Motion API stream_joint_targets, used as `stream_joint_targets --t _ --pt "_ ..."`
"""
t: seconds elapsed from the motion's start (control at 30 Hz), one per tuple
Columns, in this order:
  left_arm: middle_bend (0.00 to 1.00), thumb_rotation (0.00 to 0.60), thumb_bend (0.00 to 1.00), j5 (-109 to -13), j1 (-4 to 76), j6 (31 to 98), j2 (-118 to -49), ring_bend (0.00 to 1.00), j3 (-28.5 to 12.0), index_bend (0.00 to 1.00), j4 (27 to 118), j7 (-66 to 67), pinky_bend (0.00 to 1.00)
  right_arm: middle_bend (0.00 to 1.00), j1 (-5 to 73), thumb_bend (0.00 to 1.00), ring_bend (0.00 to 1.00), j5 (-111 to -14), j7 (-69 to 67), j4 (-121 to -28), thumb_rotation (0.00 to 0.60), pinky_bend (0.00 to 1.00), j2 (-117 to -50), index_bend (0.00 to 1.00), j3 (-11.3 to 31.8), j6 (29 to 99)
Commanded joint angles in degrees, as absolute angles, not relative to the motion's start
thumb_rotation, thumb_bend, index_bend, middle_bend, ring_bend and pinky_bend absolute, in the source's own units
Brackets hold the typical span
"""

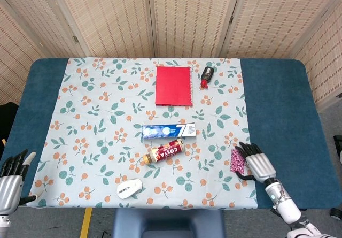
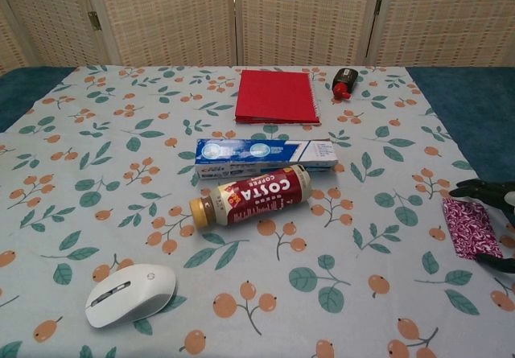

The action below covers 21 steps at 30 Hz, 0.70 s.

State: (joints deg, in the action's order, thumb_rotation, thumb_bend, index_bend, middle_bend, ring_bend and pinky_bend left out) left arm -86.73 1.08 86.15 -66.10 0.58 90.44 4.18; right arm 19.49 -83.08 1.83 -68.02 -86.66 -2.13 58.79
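our right robot hand (image 1: 258,164) rests open against the patterned pouch (image 1: 238,160) near the cloth's (image 1: 96,115) right edge. our left robot hand (image 1: 12,176) hangs open off the worktop's (image 1: 278,104) left corner.

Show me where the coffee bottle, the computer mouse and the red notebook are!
coffee bottle (image 2: 256,195), chest view, on its red label.
computer mouse (image 2: 130,293), chest view, on its white top.
red notebook (image 1: 173,85), head view, on the middle of its cover.

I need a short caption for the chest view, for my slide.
Right hand over a purple pouch at the cloth's edge; bottle, toothpaste box and mouse lie untouched.
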Motion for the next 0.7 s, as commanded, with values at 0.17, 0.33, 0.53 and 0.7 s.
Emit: stream_joint_targets --t 0.17,0.33,0.53,0.7 --pt "0.0 0.6 0.18 -86.7 1.2 85.9 -66.2 0.03 0.6 0.06 90.3 4.1 0.0 0.0 19.8 0.35 0.0 -82.3 1.9 -67.1 0.35 0.0 -87.1 0.03 -1.4 58.3" --pt "0.0 0.6 0.18 -86.5 1.2 85.7 -66.3 0.03 0.5 0.06 90.2 4.2 0.0 0.0 20.5 0.35 0.0 -81.6 1.7 -65.8 0.35 0.0 -87.6 0.03 -0.6 57.6" --pt "0.0 0.6 0.18 -86.2 1.3 85.3 -66.4 0.03 0.5 0.06 90.2 4.4 0.0 0.0 21.7 0.35 0.0 -80.9 1.6 -64.3 0.35 0.0 -88.1 0.03 0.5 56.4" --pt "0.0 0.6 0.18 -86.1 1.4 85.3 -66.4 0.03 0.4 0.06 90.4 4.7 0.0 0.0 22.8 0.35 0.0 -80.1 1.1 -62.8 0.35 0.0 -88.8 0.02 1.5 55.3"
